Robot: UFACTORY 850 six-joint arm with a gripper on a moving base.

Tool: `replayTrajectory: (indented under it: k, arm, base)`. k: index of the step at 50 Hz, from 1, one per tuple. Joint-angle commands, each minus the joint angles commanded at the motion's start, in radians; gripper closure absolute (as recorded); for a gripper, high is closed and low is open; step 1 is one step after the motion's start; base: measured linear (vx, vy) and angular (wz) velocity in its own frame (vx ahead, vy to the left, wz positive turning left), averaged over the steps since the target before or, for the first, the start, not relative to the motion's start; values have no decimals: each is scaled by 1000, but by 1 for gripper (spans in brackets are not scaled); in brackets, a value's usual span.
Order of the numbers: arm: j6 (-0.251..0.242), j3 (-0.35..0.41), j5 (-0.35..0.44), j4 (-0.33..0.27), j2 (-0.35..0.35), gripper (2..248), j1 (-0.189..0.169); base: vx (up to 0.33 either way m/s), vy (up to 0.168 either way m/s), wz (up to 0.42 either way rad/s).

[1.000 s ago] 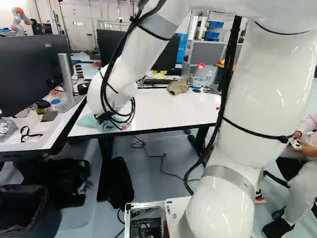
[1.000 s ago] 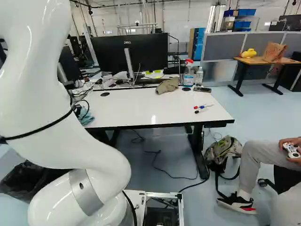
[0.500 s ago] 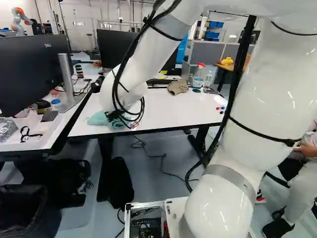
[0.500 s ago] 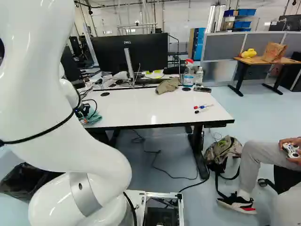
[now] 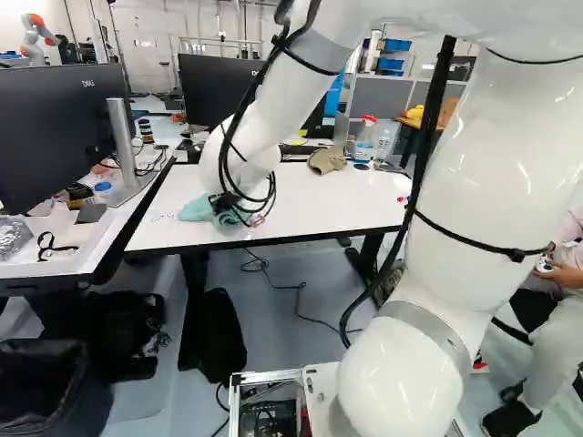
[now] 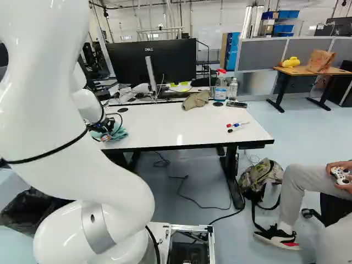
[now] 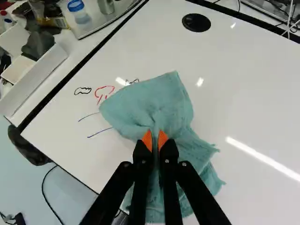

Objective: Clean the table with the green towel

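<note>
"Since there's ink on the table, I'd call this the wiping itself, wouldn't you?"

"Looks like it. The gripper is pinched on a fold of the towel, which fans out on the table ahead of the fingertips and trails back beneath them."

"What's left to rub off, then?"

"I can see a red scribble and a black loop, ahead of the gripper and off toward the next desk. Two blue lines lie on that same side, nearer the fingers. More black peeks out along the towel's edge."

"So where should it go now?"

"Sideways and a touch ahead, I reckon, toward that desk, towel pressed flat, then back and forth over the ink. Drag it bunched up and it could miss some."

"And the pens?"

"Well apart from the gripper, over toward the table's other end. No bother to this stroke."
</note>
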Motion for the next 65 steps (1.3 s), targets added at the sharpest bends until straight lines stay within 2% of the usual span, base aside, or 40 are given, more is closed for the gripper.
replayTrajectory:
  k: [17,32,49,65]
  arm:
    - [0,-54,0,0,-49,215,-53]
    - [0,-125,0,0,-111,215,-75]
    - [0,-217,0,0,-189,215,-65]
    - [0,-287,0,0,-246,215,-36]
  base:
    - [0,0,0]
    - [0,0,0]
    - [0,0,0]
    - [0,0,0]
